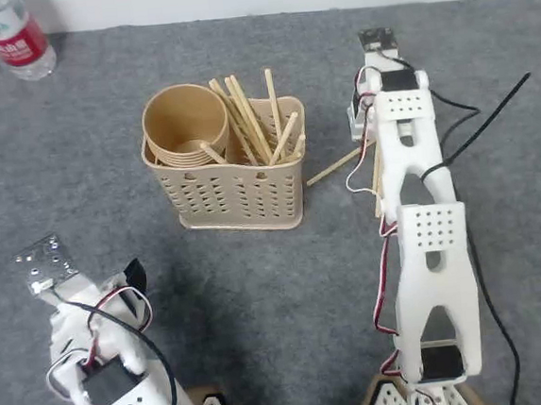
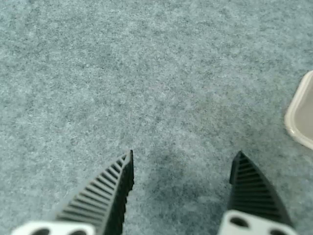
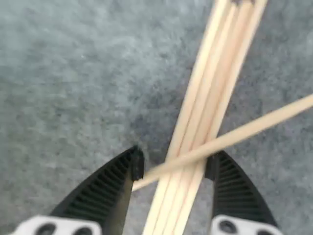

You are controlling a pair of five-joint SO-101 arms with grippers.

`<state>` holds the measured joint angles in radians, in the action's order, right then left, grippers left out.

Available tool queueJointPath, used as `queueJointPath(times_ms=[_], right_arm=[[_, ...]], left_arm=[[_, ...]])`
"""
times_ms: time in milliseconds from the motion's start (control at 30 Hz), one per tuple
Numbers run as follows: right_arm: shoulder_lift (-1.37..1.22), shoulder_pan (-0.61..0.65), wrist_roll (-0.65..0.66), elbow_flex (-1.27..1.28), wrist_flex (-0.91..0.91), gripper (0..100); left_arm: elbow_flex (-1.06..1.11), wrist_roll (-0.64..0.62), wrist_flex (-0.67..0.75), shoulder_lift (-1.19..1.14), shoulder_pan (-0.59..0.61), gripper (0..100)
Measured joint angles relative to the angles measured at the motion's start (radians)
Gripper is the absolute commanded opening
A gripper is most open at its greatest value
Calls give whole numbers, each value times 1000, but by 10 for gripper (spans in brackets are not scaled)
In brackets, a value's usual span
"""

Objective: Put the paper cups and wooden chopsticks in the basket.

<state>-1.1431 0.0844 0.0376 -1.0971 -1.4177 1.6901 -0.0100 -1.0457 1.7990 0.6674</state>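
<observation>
— How far along are we?

— Most of the way, I'd say. On my screen the bench (image 1: pixel 260 298) has the right arm (image 1: pixel 422 199) stretched out beside the basket (image 1: pixel 237 196), and the left arm (image 1: pixel 105 369) sits back near its own base. The basket stands mid-bench. The stack of paper cups (image 1: pixel 186 125) is already inside it, with a handful of sticks (image 1: pixel 256 118) leaning next to the cups. I see no cup outside, so I count the cups as done.

— And what's left?

— A loose bundle (image 3: pixel 205 107) of chopsticks lies flat on the bench, just beside the basket and under the right arm. A single stick (image 3: pixel 244 129) lies slantwise across it. Those need lifting in.

— The jaws?

— The right jaws are apart, one on either side of the loose bundle, and not clamped on it yet. The left jaws are apart too, over bare bench near the basket's corner, with nothing between them.
</observation>
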Motion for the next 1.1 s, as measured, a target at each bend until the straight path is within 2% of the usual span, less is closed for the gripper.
queueJointPath(times_ms=[67,133,200,467,667,900,1100], right_arm=[[-35,-5,26,-63,-28,0],[-68,-9,80,-129,-64,33],[-89,-6,121,-189,-115,8],[-115,-5,147,-445,-338,6],[-115,-75,157,-445,-339,6],[-112,-150,350,-230,-339,6],[-86,-153,377,-176,-339,6]], left_arm=[[0,0,0,0,0,299],[0,0,0,0,0,299],[0,0,0,0,0,299],[0,0,0,0,0,299],[0,0,0,0,0,299],[0,0,0,0,0,299],[0,0,0,0,0,299]])
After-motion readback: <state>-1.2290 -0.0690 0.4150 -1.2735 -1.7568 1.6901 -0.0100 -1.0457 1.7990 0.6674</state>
